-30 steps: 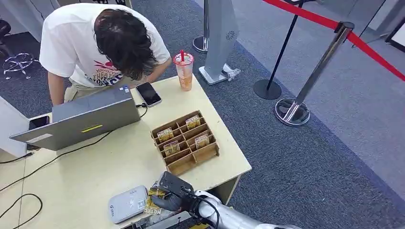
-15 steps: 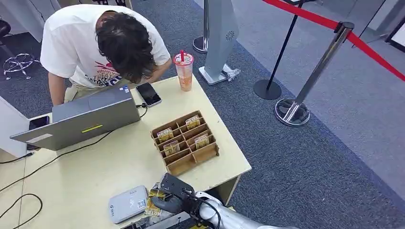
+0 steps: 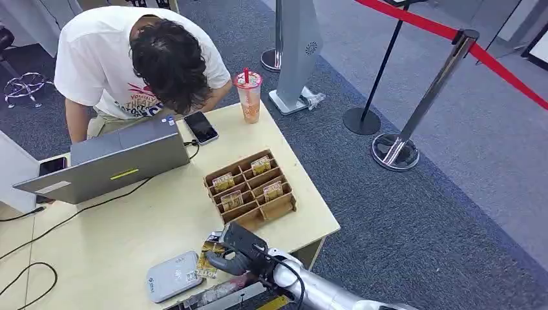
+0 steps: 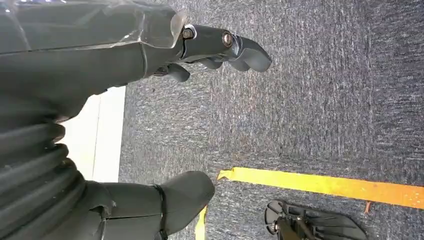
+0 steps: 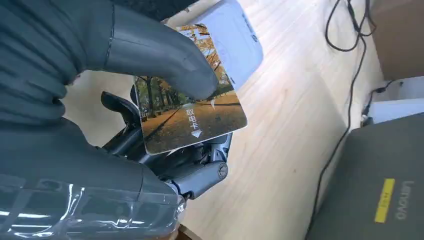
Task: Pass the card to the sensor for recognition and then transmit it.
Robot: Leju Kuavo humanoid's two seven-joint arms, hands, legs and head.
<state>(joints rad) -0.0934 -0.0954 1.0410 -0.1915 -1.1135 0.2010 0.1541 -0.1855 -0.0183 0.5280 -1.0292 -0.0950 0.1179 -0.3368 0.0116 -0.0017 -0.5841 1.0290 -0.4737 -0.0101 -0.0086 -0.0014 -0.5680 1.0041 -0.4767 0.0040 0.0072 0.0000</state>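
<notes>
Counter (image 3: 161, 226): pale wood, taking up the left and centre of the head view, grey carpet around it. A person in a white shirt (image 3: 97, 58) bends over its far edge at upper left.

Laptop (image 3: 103, 165): grey, lid up, at the left of the counter, with a black cable trailing toward the lower left.

Cardboard divider tray (image 3: 251, 194): at centre, several compartments holding upright cards; which ones stand vacant I cannot tell for certain.

Drink cup (image 3: 249, 95) and phone (image 3: 201, 127): near the counter's far edge.

Sensor (image 3: 173, 276): a white, rounded reader lying flat at lower centre of the head view, near the counter's front edge.

Right robot hand (image 3: 234, 253): just right of the sensor, clamped on the card (image 5: 192, 112). In the right wrist view the thumb presses on the printed face and the dark fingers back it from behind; the card's free corner points toward the sensor and lies close to it, contact not confirmed.

Left robot hand (image 4: 220, 45): hanging over the carpet, fingers apart from the thumb, holding nothing.

Handling assessment: the card appears thin, light, stiff and glossy, so likely to slip under a loose pinch. Now held across its middle, but best held by one end, leaving the larger face free to present flat over the reader
</notes>
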